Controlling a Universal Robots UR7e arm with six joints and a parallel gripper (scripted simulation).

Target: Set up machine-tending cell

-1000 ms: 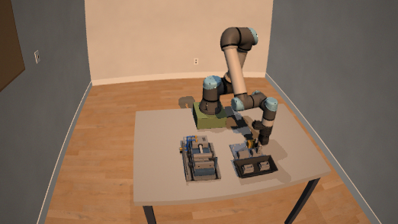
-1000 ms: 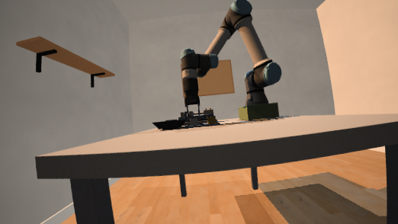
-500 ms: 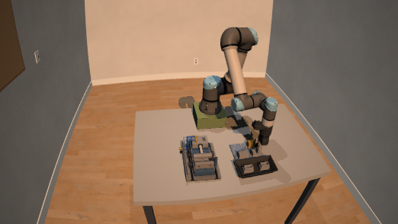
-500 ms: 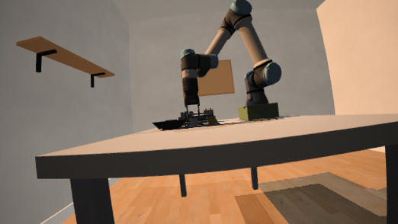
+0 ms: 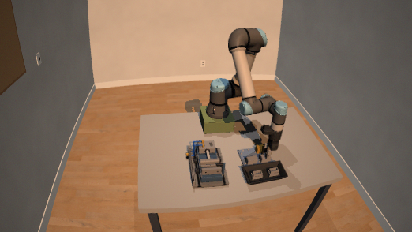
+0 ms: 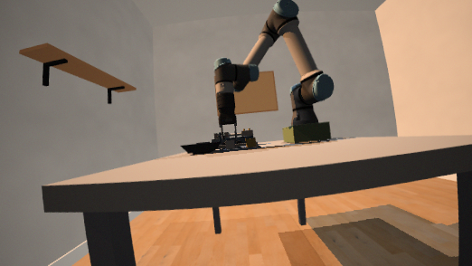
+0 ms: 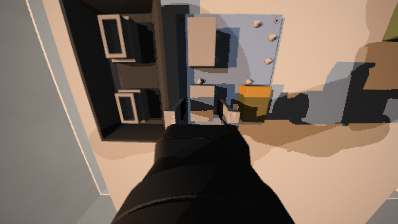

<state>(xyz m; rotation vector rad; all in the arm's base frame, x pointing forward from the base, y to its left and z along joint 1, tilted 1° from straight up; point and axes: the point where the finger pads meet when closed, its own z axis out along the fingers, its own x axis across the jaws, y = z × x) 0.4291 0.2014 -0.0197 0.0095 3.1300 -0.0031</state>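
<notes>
My gripper (image 7: pixel 201 105) is open and low over the infeed plate (image 7: pixel 232 65). Its two fingers stand on either side of an aluminium blank (image 7: pixel 202 102) that lies flat on the plate; I cannot tell whether they touch it. A brass blank (image 7: pixel 255 102) lies right beside it on the plate. A second aluminium blank (image 7: pixel 201 41) lies at the plate's other end. Two finished parts (image 7: pixel 113 36) (image 7: pixel 127 107) lie pocket up in the black outfeed tray (image 7: pixel 117 75). The vise (image 5: pixel 207 163) stands to the left of the plate, and its opening is too small to read.
Several pins (image 7: pixel 268 37) stand along the plate's edges. The tray's wall (image 7: pixel 167 60) is close to the finger on that side. The arm's green base block (image 5: pixel 216 120) stands behind the vise. The table's edge runs just beyond the tray (image 5: pixel 264 172).
</notes>
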